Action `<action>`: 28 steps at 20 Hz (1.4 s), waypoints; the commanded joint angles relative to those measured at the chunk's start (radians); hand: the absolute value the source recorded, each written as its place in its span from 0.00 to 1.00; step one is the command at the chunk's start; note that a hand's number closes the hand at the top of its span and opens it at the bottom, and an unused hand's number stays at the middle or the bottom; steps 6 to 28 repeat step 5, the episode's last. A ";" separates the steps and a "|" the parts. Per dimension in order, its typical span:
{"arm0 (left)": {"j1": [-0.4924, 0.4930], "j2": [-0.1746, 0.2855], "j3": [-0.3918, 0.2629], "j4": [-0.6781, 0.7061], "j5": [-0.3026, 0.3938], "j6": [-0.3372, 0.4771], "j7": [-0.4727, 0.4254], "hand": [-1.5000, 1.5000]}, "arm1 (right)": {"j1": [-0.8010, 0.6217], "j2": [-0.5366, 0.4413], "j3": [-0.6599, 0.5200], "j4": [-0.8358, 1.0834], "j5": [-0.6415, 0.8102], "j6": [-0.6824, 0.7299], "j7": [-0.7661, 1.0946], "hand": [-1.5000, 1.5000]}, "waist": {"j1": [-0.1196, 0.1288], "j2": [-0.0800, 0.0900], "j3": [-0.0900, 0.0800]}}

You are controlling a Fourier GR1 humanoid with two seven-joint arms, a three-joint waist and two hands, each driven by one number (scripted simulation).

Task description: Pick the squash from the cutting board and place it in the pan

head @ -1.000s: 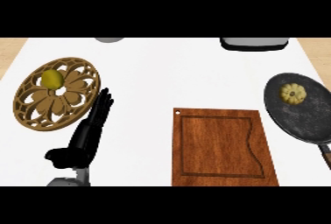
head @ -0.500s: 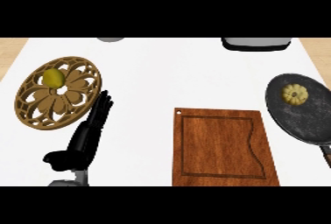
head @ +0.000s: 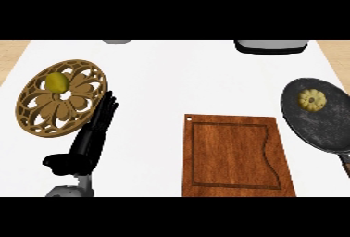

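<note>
The squash (head: pixel 312 99) already lies in the pan (head: pixel 322 133), off the cutting board (head: pixel 236 157), so the left hand (head: pixel 92 139), fingers straight and relaxed, should simply rest clear.

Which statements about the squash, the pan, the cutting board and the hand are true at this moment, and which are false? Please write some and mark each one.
1. The yellow scalloped squash lies in the dark round pan. True.
2. The brown wooden cutting board carries a vegetable. False: nothing lies on it.
3. The black left hand is curled round a yellow fruit. False: its fingers are straight and hold nothing.
4. A small yellow rounded thing sits on the round wooden openwork trivet. True.
5. The right hand hovers over the pan. False: no right hand shows in the head view.
</note>
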 commanded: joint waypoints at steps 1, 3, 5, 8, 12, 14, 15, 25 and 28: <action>0.024 -0.003 -0.009 0.000 -0.013 -0.014 -0.017 0.50 | -0.052 -0.083 -0.030 0.124 0.014 0.029 -0.068 0.00 | 0.004 0.001 0.000; -0.037 -0.009 0.018 0.055 -0.018 -0.001 -0.026 0.50 | 0.055 0.004 -0.004 -0.042 0.051 -0.040 -0.049 0.00 | -0.002 0.000 0.000; 0.010 -0.017 -0.004 0.040 -0.014 -0.016 -0.034 0.50 | -0.023 -0.013 0.014 -0.064 0.076 -0.093 0.036 0.00 | 0.002 0.000 0.000; 0.010 -0.017 -0.004 0.040 -0.014 -0.016 -0.034 0.50 | -0.023 -0.013 0.014 -0.064 0.076 -0.093 0.036 0.00 | 0.002 0.000 0.000; 0.010 -0.017 -0.004 0.040 -0.014 -0.016 -0.034 0.50 | -0.023 -0.013 0.014 -0.064 0.076 -0.093 0.036 0.00 | 0.002 0.000 0.000; 0.010 -0.017 -0.004 0.040 -0.014 -0.016 -0.034 0.50 | -0.023 -0.013 0.014 -0.064 0.076 -0.093 0.036 0.00 | 0.002 0.000 0.000; 0.010 -0.017 -0.004 0.040 -0.014 -0.016 -0.034 0.50 | -0.023 -0.013 0.014 -0.064 0.076 -0.093 0.036 0.00 | 0.002 0.000 0.000; 0.010 -0.017 -0.004 0.040 -0.014 -0.016 -0.034 0.50 | -0.023 -0.013 0.014 -0.064 0.076 -0.093 0.036 0.00 | 0.002 0.000 0.000; 0.010 -0.017 -0.004 0.040 -0.014 -0.016 -0.034 0.50 | -0.023 -0.013 0.014 -0.064 0.076 -0.093 0.036 0.00 | 0.002 0.000 0.000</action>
